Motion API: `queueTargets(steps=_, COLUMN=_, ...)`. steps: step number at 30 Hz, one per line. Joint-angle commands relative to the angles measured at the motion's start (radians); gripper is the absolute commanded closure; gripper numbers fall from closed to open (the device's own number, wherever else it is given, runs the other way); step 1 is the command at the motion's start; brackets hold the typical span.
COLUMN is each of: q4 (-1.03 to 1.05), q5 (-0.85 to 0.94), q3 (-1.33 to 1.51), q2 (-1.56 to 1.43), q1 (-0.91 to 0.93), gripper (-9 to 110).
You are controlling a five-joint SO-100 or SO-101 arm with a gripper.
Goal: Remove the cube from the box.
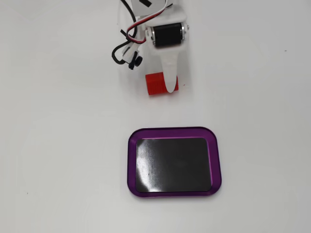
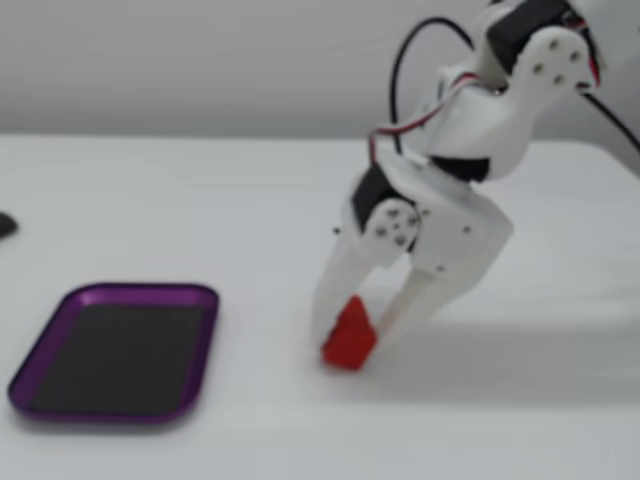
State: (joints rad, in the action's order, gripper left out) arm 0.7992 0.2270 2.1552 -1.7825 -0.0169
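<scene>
The red cube (image 1: 156,84) lies on the white table, outside the box and beyond its far edge in a fixed view. In another fixed view the cube (image 2: 349,337) sits tilted at table level, right of the box. My gripper (image 1: 167,87) reaches down onto it, one white finger across the cube's right part. From the side, the gripper (image 2: 365,335) has a finger on each side of the cube and looks closed on it. The purple-rimmed box (image 1: 175,130) with a black floor is empty; it also shows at the lower left in the other fixed view (image 2: 140,289).
Black and red cables (image 1: 125,48) hang from the arm left of the gripper. A small dark object (image 2: 4,225) sits at the left edge of the table.
</scene>
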Motion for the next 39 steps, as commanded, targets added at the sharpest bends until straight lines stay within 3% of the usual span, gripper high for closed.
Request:
queueTargets(steps=1, q4=-0.014, q5=-0.006, q3=0.0, q2=-0.032, q1=-0.002, gripper=97)
queueTargets(steps=11, q4=0.02, q5=-0.008, q3=-0.054, q2=-0.035, q1=-0.005, gripper=81)
queueTargets(steps=20, q4=0.204, q5=-0.014, q3=-0.33, q2=-0.055, q1=0.003, gripper=80)
queueTargets(steps=27, q4=0.311, q5=-0.051, q3=-0.451, q2=-0.331, q1=0.012, gripper=80)
queueTargets(steps=32, q4=0.299, q5=-0.043, q3=-0.362, q2=-0.601, q1=0.017, gripper=80)
queueTargets(steps=39, q4=0.155, q5=-0.054, q3=0.075, q2=-0.917, q1=0.017, gripper=80)
